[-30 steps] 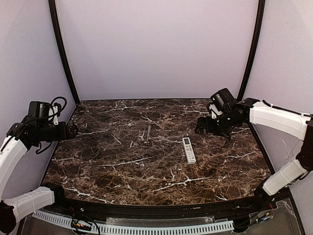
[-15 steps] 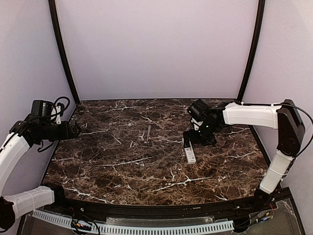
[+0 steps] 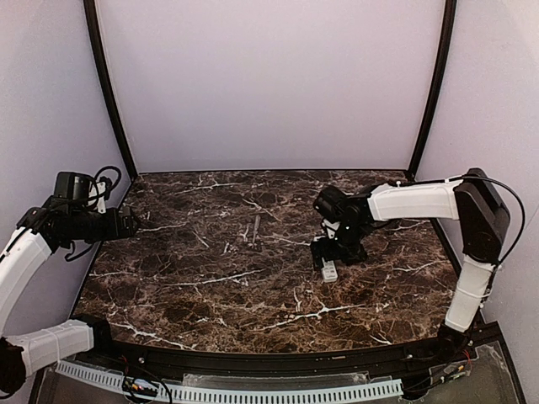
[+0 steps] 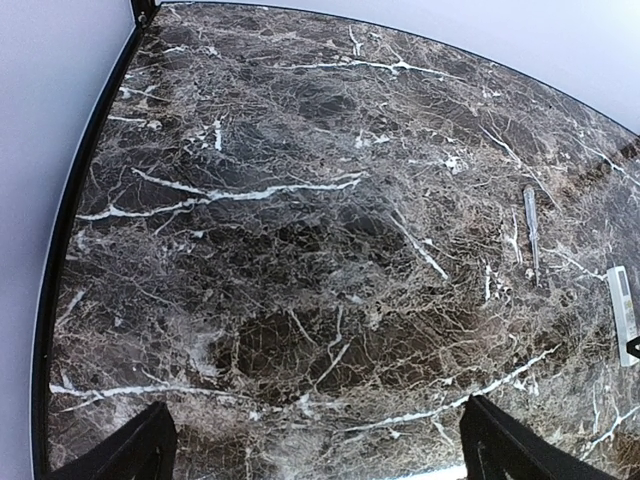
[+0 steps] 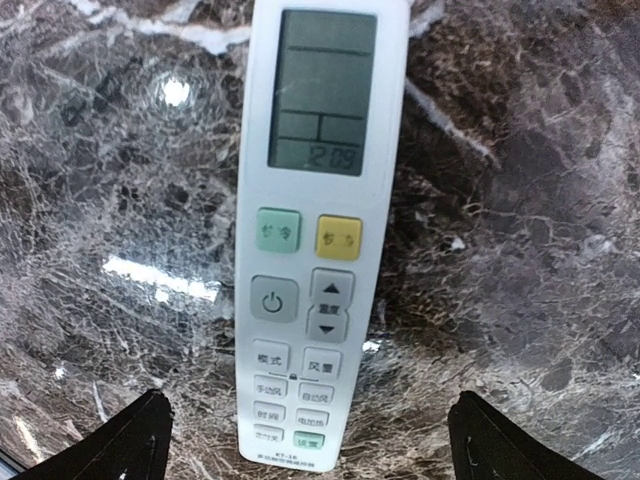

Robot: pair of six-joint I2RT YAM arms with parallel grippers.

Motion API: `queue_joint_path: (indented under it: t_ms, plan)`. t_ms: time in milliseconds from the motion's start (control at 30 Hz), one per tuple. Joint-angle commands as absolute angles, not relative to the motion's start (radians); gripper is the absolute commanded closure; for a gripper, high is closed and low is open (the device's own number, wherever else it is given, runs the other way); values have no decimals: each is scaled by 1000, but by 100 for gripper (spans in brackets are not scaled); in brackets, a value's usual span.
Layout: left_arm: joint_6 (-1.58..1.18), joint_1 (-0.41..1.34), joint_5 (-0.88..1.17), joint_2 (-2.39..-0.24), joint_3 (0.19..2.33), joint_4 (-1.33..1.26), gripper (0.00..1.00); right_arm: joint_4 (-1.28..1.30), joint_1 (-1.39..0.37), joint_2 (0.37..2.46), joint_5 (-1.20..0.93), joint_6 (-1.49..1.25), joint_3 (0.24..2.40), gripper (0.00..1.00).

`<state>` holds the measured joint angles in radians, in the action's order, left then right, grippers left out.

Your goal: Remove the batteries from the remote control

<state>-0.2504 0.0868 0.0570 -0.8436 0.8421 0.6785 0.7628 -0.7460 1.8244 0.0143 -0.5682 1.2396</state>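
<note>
The white remote control (image 5: 315, 230) lies face up on the marble table, grey display and buttons showing. In the top view only its near end (image 3: 329, 271) shows below my right gripper (image 3: 331, 252). That gripper (image 5: 310, 425) hovers right over the remote, open, with one finger on each side of its button end and not touching it. The remote also shows at the far right of the left wrist view (image 4: 622, 300). My left gripper (image 3: 126, 223) is open and empty at the table's left edge (image 4: 315, 440). The batteries are hidden; the back of the remote faces down.
A thin grey stick-like tool (image 3: 255, 229) lies left of the remote near the table's middle, also in the left wrist view (image 4: 531, 225). Purple walls and black frame posts (image 3: 108, 93) close in the back and sides.
My right arm has swung left and down from the back right until its gripper sits over the remote. The left arm has barely moved.
</note>
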Motion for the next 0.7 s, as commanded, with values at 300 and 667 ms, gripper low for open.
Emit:
queue_joint_path:
  t_ms: [300,667]
  plan:
    - [-255,78,73,-857,836,672,0,843,-782,1912,36,-591,1304,27]
    - [-256,72,69,-865,838,675,0,862,-793,1926,58,-592,1308,54]
